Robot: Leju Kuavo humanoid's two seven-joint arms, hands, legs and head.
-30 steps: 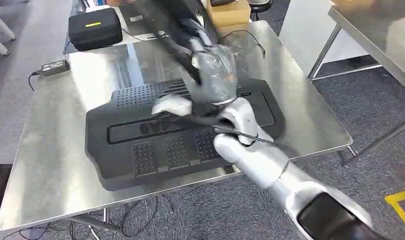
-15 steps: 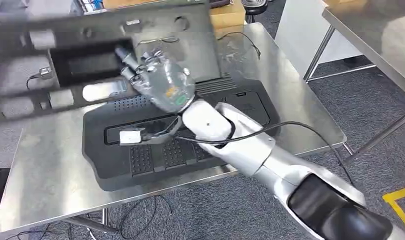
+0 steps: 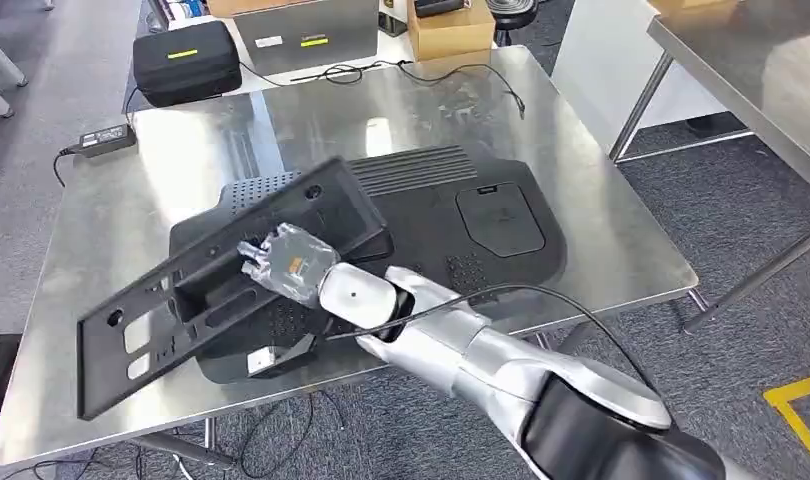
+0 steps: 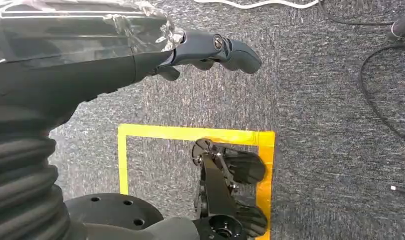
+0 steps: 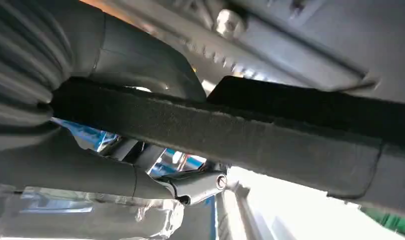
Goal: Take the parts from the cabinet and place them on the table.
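A large black vented part (image 3: 461, 215) lies flat on the steel table (image 3: 601, 230). A second black frame panel (image 3: 321, 210) with cut-outs lies tilted across its left side, its low end near the table's front left. My right hand (image 3: 286, 262), wrapped in clear film, grips this panel near its middle; in the right wrist view the fingers (image 5: 125, 65) curl over the panel's edge (image 5: 240, 130). My left hand (image 4: 210, 47) hangs over the carpet holding nothing, fingers apart.
At the table's far edge stand a black case (image 3: 189, 58), a grey box (image 3: 306, 35) and a cardboard box (image 3: 449, 25). A power adapter (image 3: 106, 135) with cable lies at the back left. Another table (image 3: 741, 60) stands to the right.
My right arm swung the frame panel down from high over the table's back to lie across the large part's left side. The large part stayed put.
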